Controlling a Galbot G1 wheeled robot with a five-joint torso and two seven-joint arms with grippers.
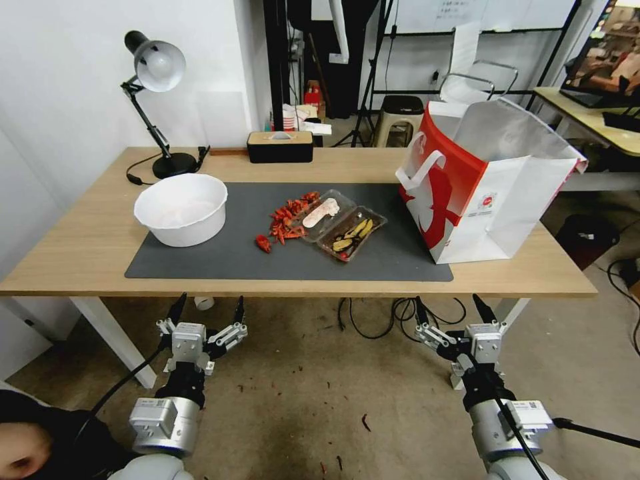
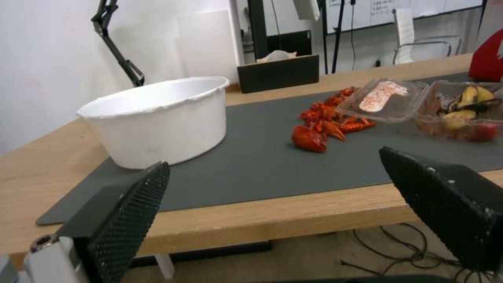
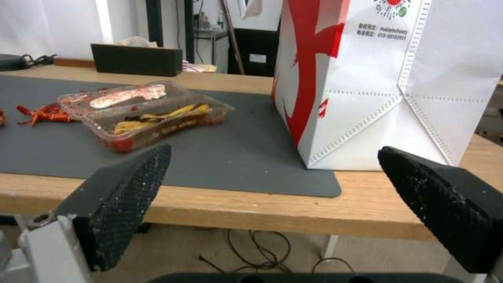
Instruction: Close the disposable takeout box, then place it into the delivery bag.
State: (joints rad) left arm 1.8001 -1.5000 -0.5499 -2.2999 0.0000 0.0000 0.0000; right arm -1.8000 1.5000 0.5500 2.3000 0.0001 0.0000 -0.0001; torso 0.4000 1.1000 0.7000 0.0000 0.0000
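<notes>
Right now I have both arms parked low in front of the table, just short of its near edge, nothing touched. My left gripper (image 1: pixel 208 312) sits at the lower left of the head view and my right gripper (image 1: pixel 452 309) at the lower right, each with its black textured fingers spread wide and holding nothing, which I judge a sensible ready pose before reaching forward over the edge. The small clear plastic hinged takeout box (image 1: pixel 340 224) lies flat open in the middle of the frame on the dark grey rectangular mat (image 1: pixel 220 263), its sticker-marked lid half toward the back and the tray half with yellow and dark food nearer me; the lid is not yet folded over, so the first step is still to do. A scatter of red crayfish shells (image 1: pixel 285 222) lies touching or just beside the lid on its left, and I reckon that could get in the way of a clean fold. The large red-and-white paper delivery bag (image 1: pixel 480 190) stands upright at the right of the frame, mouth open, foil lining showing, near the box. A big white round bowl (image 1: pixel 181 209) sits at the left on the mat, well apart from the box.
</notes>
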